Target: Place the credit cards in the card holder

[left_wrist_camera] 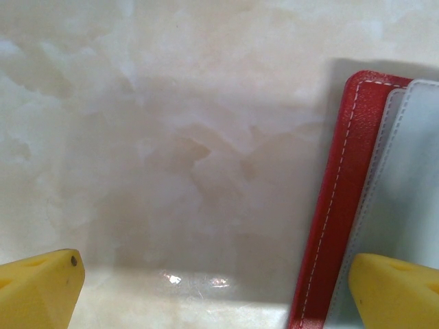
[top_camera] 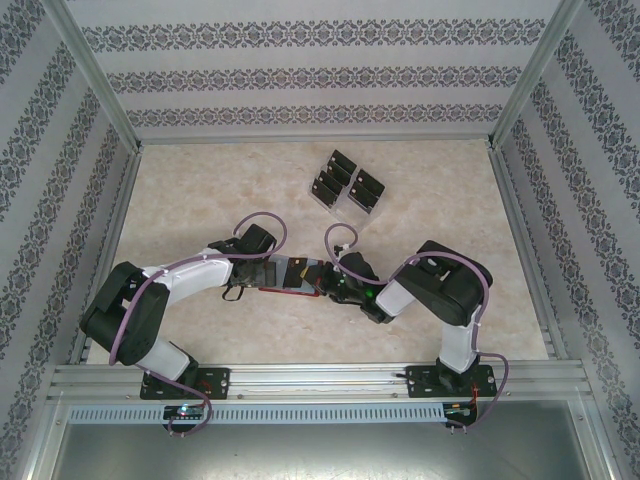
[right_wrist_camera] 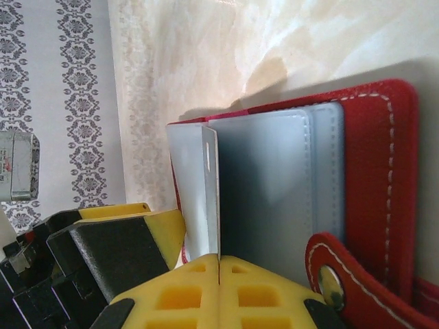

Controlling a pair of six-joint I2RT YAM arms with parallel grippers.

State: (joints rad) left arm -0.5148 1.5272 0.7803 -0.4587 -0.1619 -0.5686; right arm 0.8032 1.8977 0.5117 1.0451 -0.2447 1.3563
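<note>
Right jaws are pinched tight, yellow fingertips (right_wrist_camera: 185, 295) pressed flat together, and a thin credit card (right_wrist_camera: 199, 185) is nipped between them. It's lifted on edge and standing up off the card holder's pockets. Beside it the holder lies spread open, red cover underneath, white stitching round its edge, grey-blue pockets facing up. Its snap tab (right_wrist_camera: 336, 274) curls in at the lower right of the right wrist view, metal stud showing, just beside the fingertips.

Over to the left jaws: wide apart, nothing between them. One yellow fingertip (left_wrist_camera: 41, 288) sits over the bare bench (left_wrist_camera: 171, 137). The other sits over the holder's grey-blue inside, just in from its red stitched edge. Whether that one actually presses on the holder can't be told from here.

From above, the two arms meet at the middle of the bench, close in front of their bases. The holder lies between and under the two wrists, a strip of red showing along its near side. The other credit cards (top_camera: 345, 180) are well apart from it, farther back toward the patterned rear wall (top_camera: 300, 70). They are black cards standing in a clear rack (top_camera: 328, 206), in two side-by-side groups.
</note>
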